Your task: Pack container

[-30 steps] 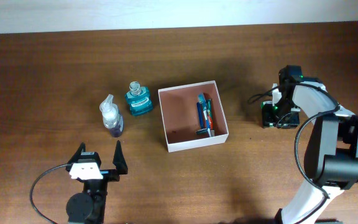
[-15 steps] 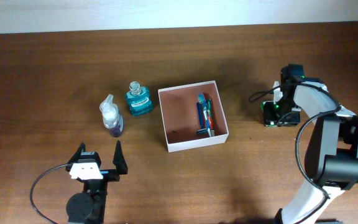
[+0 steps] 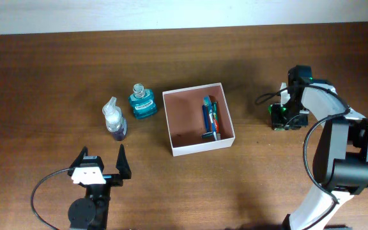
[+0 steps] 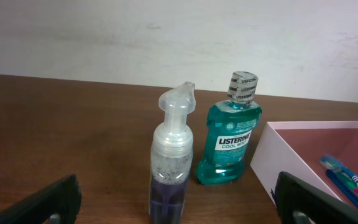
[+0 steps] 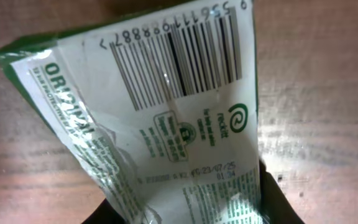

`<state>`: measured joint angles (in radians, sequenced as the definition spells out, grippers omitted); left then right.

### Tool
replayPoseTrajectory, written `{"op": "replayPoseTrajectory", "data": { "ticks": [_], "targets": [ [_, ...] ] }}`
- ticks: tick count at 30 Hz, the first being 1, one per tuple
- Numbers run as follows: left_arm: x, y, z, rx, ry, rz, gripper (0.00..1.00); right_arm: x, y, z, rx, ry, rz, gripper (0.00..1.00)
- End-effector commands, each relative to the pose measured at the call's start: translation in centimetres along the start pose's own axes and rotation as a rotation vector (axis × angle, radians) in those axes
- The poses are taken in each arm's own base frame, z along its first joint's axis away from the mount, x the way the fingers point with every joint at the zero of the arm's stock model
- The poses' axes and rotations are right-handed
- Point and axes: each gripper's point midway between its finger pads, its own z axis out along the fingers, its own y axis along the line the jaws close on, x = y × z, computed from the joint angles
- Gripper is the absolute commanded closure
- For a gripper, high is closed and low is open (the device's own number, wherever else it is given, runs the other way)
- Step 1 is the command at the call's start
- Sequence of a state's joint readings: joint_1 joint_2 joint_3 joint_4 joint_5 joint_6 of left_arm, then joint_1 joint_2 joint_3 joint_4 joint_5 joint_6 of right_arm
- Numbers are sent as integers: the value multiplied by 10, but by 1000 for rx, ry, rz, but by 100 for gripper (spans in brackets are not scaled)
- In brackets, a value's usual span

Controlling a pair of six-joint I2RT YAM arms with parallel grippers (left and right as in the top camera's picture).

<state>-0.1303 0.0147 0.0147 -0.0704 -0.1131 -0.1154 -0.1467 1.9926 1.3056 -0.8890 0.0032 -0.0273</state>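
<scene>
Right end effector (image 3: 284, 117) sits low over a green packet (image 5: 166, 124) on the counter (image 3: 56, 70); whether its jaws grip the packet I cannot tell; the container (image 3: 183, 115) lies well apart to its left; farther left, the left end effector (image 3: 101, 153) stands wide and empty, a little farther from the container.

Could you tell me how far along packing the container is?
Done: blue toothbrushes lie in the shallow square cardboard box. In hand: the right gripper is at a green-and-white plastic packet right of it; grip unconfirmed. Remaining: the teal mouthwash bottle and clear pump bottle stand outside; the left gripper is open, empty.
</scene>
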Motion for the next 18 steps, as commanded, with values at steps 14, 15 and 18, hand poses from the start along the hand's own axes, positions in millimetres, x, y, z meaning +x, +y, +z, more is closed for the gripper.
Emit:
{"op": "replayPoseTrajectory", "data": {
  "ticks": [14,15,18],
  "targets": [
    [0,4,0,-19,-7,15,1,-34,15,-52,-75,-42,27,88],
    [0,4,0,-19,-7,15,1,-36,17,-57,-81,-46,39,88],
    [0,4,0,-19,-7,15,1,-41,30,-74,-87,-56,26,87]
  ]
}}
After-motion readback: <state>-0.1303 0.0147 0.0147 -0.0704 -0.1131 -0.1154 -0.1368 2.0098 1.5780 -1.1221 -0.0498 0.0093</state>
